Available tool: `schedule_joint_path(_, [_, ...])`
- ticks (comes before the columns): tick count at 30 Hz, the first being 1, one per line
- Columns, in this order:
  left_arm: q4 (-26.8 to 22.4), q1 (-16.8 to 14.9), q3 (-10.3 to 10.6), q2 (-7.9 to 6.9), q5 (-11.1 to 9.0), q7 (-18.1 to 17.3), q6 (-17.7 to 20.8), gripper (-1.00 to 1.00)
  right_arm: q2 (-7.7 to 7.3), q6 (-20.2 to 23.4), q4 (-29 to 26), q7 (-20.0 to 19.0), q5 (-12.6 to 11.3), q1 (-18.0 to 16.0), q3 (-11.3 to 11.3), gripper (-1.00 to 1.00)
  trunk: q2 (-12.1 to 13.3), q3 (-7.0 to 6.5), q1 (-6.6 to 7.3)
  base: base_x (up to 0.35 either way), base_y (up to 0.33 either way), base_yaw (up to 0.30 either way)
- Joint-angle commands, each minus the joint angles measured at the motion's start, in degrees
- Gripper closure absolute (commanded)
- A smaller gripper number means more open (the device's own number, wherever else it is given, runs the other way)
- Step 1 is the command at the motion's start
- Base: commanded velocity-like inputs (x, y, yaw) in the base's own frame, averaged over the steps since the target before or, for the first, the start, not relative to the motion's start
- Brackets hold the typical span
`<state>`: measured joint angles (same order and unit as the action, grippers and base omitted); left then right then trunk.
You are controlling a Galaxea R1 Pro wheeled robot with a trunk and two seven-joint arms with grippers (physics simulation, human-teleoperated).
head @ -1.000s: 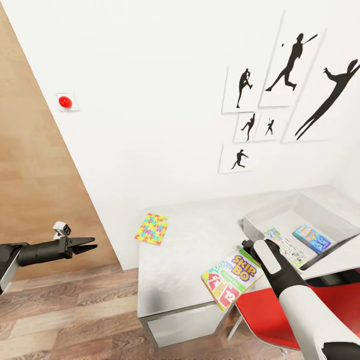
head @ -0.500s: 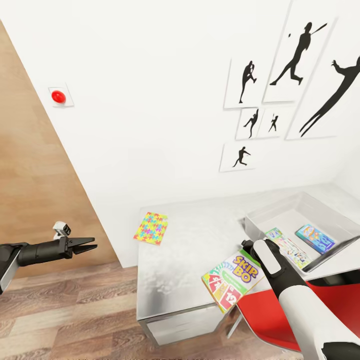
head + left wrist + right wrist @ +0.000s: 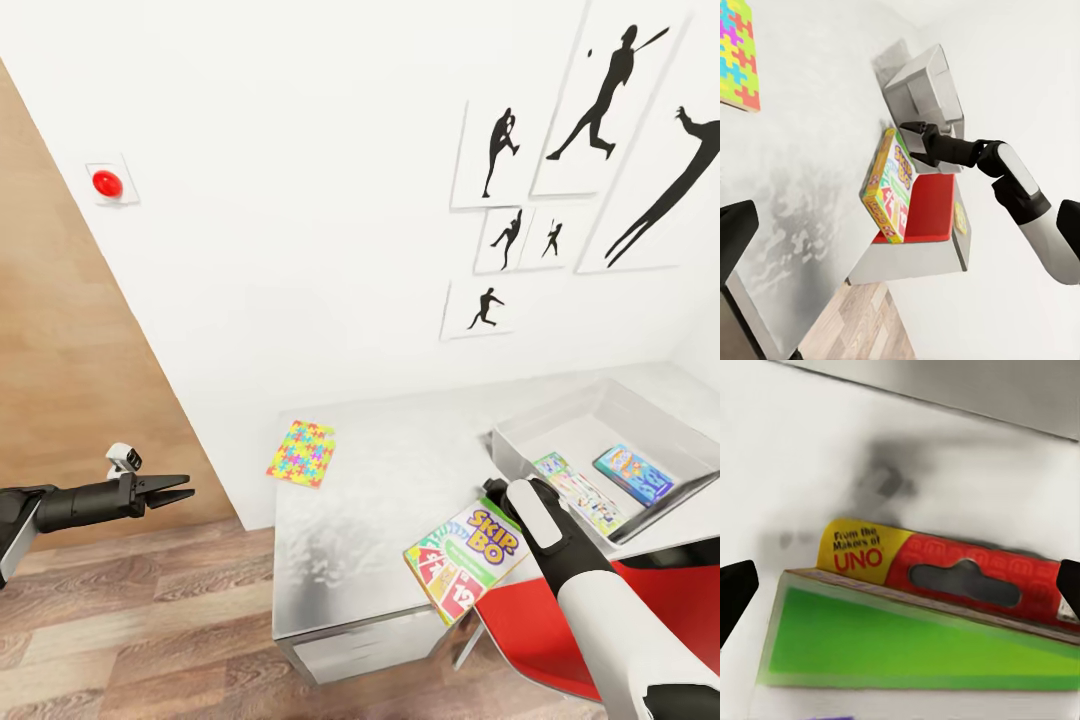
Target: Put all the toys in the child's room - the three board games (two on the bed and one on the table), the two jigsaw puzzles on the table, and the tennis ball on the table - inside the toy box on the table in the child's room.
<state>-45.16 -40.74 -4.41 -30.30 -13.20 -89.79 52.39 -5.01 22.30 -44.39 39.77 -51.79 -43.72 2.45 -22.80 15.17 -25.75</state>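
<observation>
A green Skip-Bo board game (image 3: 466,556) lies on the table (image 3: 390,480), overhanging its front edge. My right gripper (image 3: 497,492) stands open around the box's far end; in the right wrist view the box (image 3: 922,615) lies between the spread fingers. The grey toy box (image 3: 508,447) sits at the table's right and holds two board games (image 3: 582,492) (image 3: 633,472). A jigsaw puzzle (image 3: 302,453) lies flat at the table's left rear. My left gripper (image 3: 176,490) hovers open and empty over the floor, left of the table. The tennis ball and the bed are out of view.
A red chair (image 3: 545,620) stands under the table's front right, below my right arm. The brown wooden door (image 3: 60,360) is at the left, a red wall button (image 3: 106,182) beside it. Black silhouette pictures (image 3: 600,100) hang above the table. Wood-plank floor (image 3: 150,620) lies to the left.
The head camera has shifted, so the whole picture has moved slightly. Both arms, the Skip-Bo box and the other toys stay where they were.
</observation>
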Motion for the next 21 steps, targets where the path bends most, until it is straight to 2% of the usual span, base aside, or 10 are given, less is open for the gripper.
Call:
schedule_joint_path(1, [-0.01,-0.04,0.02,-0.02,0.01,-0.22,0.61,-1.0,-0.05,0.08,-0.09,0.18,-0.22,-0.05,0.27,-1.0,-0.12,0.12,-0.03,0.001,0.0,0.0])
schedule_joint_path(21, [-0.01,-0.04,0.06,-0.02,0.02,-0.22,0.61,-1.0,0.01,-0.16,0.19,-1.09,-0.24,-0.05,0.35,-1.0,-0.12,0.21,-0.03,0.014,0.033,0.0])
